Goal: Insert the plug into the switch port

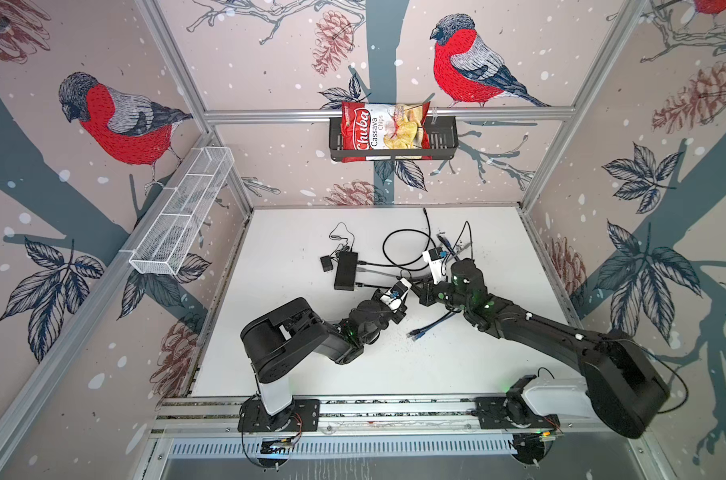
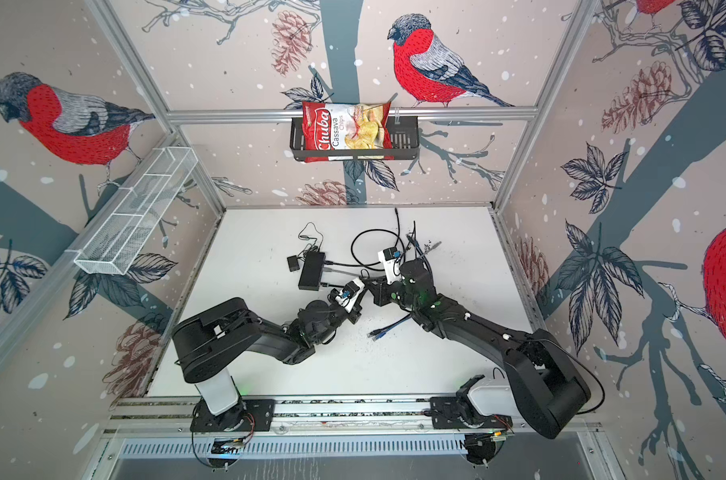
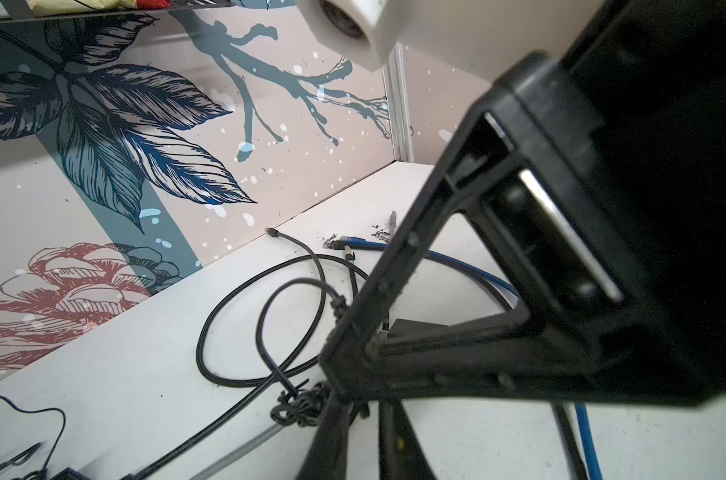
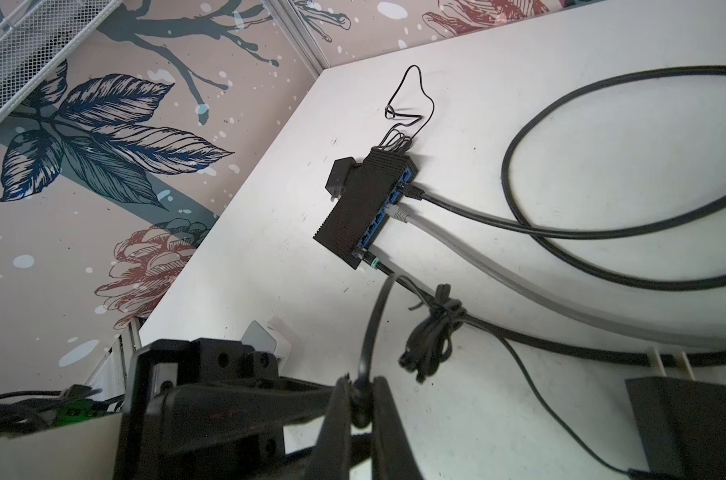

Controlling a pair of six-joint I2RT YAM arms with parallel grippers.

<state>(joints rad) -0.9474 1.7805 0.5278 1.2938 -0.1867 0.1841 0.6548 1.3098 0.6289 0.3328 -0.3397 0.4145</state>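
The black switch [image 1: 344, 270] [image 2: 310, 271] [image 4: 353, 208] lies on the white table. A black plug [image 4: 411, 192], a grey plug [image 4: 401, 214] and a third plug [image 4: 371, 262] sit in its blue port face. My right gripper [image 4: 361, 395] [image 1: 415, 286] is shut on a black cable [image 4: 374, 332]; that cable's plug is hidden. My left gripper [image 3: 365, 415] [image 1: 410, 286] meets it tip to tip. Its fingers [image 3: 332, 436] stand a narrow gap apart, with the tips hidden under the right gripper.
A knotted cable bundle [image 4: 432, 332] lies just beyond the grippers. A loose blue cable with its plug [image 1: 413, 333] lies under the right arm. More loose plugs [image 3: 344, 241] lie near the back wall, and a power adapter [image 1: 326, 263] lies left of the switch.
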